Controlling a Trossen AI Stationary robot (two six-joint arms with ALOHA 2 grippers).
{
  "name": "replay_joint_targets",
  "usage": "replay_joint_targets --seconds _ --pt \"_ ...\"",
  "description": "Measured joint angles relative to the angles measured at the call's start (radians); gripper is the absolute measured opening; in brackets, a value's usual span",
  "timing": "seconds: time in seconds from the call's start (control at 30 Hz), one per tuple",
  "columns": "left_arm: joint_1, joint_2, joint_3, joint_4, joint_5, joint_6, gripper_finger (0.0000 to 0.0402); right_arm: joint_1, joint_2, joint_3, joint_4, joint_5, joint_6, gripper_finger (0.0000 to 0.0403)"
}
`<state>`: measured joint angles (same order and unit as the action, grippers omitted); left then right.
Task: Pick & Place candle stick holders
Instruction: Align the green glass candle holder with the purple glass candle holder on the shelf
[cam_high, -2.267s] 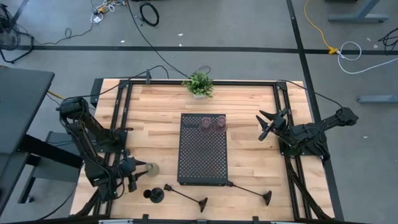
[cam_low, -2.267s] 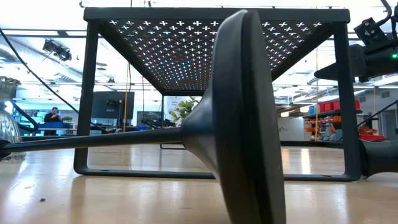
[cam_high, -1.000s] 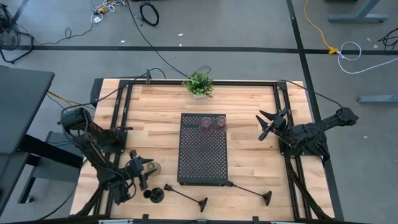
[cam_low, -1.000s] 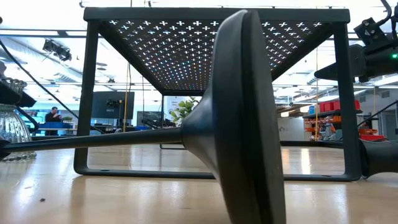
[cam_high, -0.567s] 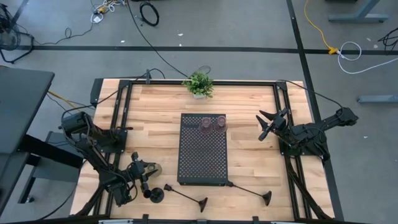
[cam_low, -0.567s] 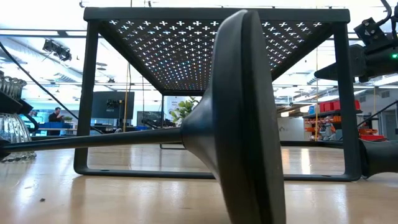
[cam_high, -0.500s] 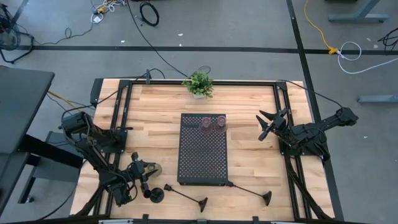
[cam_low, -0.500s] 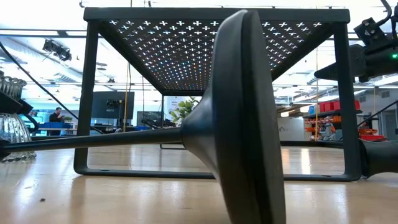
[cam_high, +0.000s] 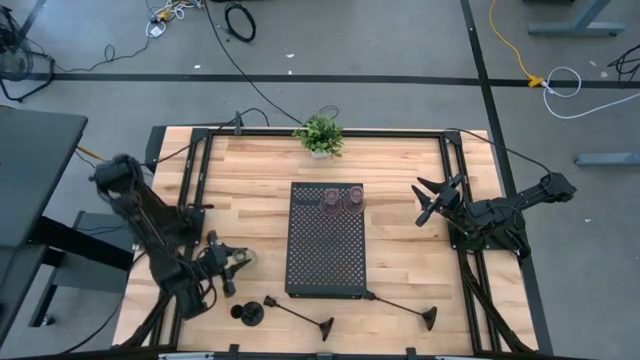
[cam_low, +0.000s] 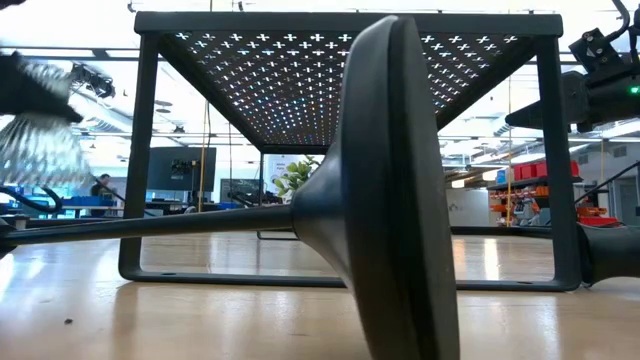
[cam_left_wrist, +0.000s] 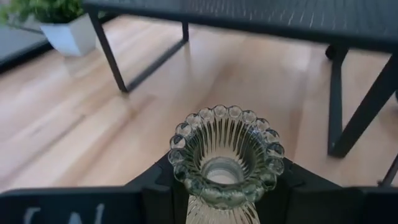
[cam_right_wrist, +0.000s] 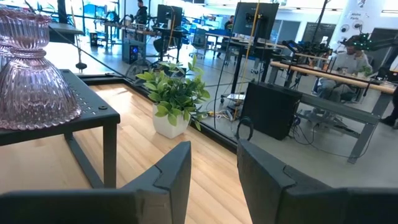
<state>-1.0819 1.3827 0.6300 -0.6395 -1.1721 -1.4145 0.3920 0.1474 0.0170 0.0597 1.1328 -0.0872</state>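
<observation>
Off the tray's (cam_high: 327, 250) seven o'clock corner, the left gripper (cam_high: 232, 268) pinches the olive-green glass cup (cam_left_wrist: 226, 160) clear of the table (cam_high: 400, 180), while the right gripper (cam_high: 428, 200) waits at three o'clock, jaws spread, and two pinkish cups (cam_high: 341, 199) sit on the tray's twelve o'clock end.

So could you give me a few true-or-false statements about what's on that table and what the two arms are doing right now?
1. The left gripper holds the olive-green glass cup. True.
2. Two pinkish glass cups stand on the black perforated tray. True.
3. The right gripper is carrying a black holder. False: it is open and holds nothing, off to the tray's right.
4. The potted plant sits on the tray. False: it stands on the table beyond the tray's far end.
5. The long-stemmed black holders lie on the table. True.
</observation>
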Motion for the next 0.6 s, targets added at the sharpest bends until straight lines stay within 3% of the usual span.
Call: replay_joint_targets --seconds 0.3,0.6 --pt "0.125 -0.291 0.000 0.049 0.006 0.380 0.0130 0.000 0.000 0.000 0.000 0.000 0.000 0.0130" --pt "0.364 -0.487 0.000 0.348 0.170 0.927 0.0130 0.000 0.000 0.000 0.000 0.000 0.000 0.0130"
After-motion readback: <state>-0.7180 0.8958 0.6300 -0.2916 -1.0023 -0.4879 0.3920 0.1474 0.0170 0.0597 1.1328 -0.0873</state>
